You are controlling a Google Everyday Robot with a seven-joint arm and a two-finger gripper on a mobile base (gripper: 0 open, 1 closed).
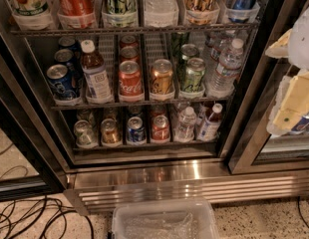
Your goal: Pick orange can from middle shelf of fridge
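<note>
Hovering gripper (pixel 288 86) right of orange can (pixel 161 76)

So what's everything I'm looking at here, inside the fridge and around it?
fridge: one, dark frame, steel base, fills the view
tall drinks in white cups: six, mixed colours, top rack
blue cans: three, middle shelf, left lane
tea bottle: one, brown, white cap, beside the blue cans
red cans: three, next lane right
orange can: one, copper-orange, centre lane, front
green cans: three, right of the orange can
water bottle: one clearly seen, right end
small drinks: four cans, two bottles, mixed colours, bottom rack front
plastic bin: one, clear, floor in front
cables: several, black, floor left
gripper: one, white and cream, right edge, outside the fridge
</note>
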